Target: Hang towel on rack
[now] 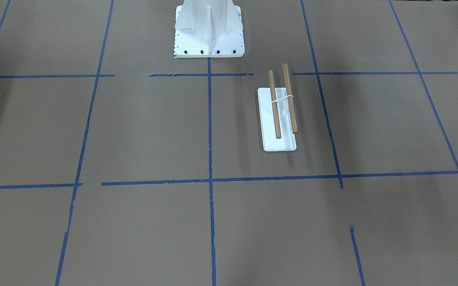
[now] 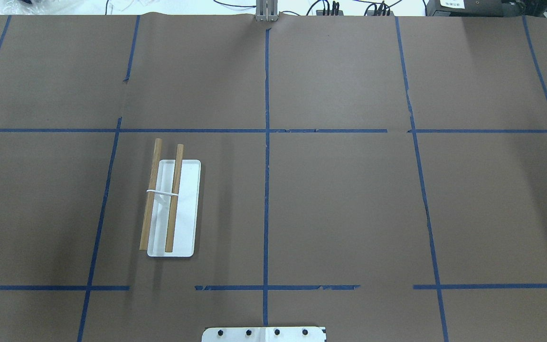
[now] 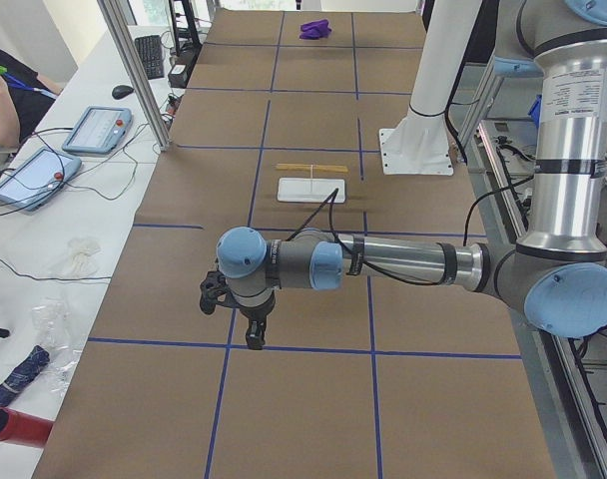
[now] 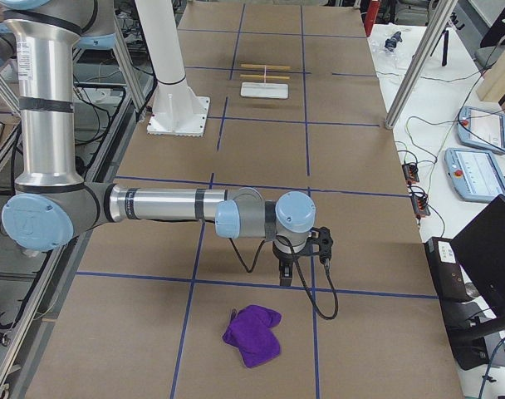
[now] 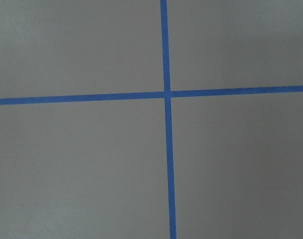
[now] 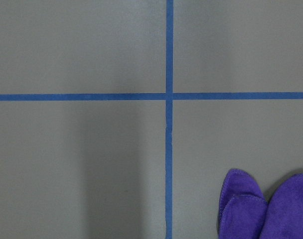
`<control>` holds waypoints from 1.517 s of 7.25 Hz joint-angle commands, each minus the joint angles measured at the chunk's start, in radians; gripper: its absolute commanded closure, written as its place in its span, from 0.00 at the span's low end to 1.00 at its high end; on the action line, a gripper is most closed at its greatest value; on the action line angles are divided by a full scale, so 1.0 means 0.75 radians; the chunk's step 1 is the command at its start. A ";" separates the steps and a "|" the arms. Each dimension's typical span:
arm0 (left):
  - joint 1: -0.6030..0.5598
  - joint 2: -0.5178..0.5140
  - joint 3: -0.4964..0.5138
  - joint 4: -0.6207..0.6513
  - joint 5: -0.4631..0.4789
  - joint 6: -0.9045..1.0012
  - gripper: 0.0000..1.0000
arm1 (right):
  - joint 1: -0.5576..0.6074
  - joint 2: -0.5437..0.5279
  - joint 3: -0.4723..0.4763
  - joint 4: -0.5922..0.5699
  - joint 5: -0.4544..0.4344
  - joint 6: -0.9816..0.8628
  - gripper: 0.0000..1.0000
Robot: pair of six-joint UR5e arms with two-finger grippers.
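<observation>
Purple crumpled cloth towel (image 4: 252,334) lies nearest in my exterior right view, on the brown paper-covered table (image 4: 360,332) near the right gripper (image 4: 286,274); I cannot tell its jaw state. Exterior left: left gripper (image 3: 255,339), jaw state likewise undeterminable. Overhead: white-based rack with two light-brown wooden rods (image 2: 174,209) stands on the robot's left side.

I see the table (image 2: 349,213) covered in brown paper, squared off by blue tape lines (image 2: 267,190). In the exterior left view, a teach pendant (image 3: 97,130) lies at the left edge, and a second pendant (image 3: 26,178) lies just below it. A keyboard (image 3: 150,57) and a mouse (image 3: 122,92) sit higher up. Crumpled clear plastic (image 3: 79,257) lies toward the lower left.
</observation>
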 commanded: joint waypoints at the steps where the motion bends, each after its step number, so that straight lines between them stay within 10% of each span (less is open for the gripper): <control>1: 0.002 -0.001 -0.008 -0.002 -0.002 0.000 0.00 | 0.004 0.007 0.010 0.001 0.002 0.007 0.00; 6: 0.004 -0.013 -0.033 -0.024 -0.004 0.008 0.00 | -0.002 0.016 -0.046 0.064 0.004 0.052 0.00; 11: 0.004 -0.013 -0.104 -0.020 -0.004 0.002 0.00 | -0.036 -0.179 -0.406 0.731 -0.084 0.054 0.00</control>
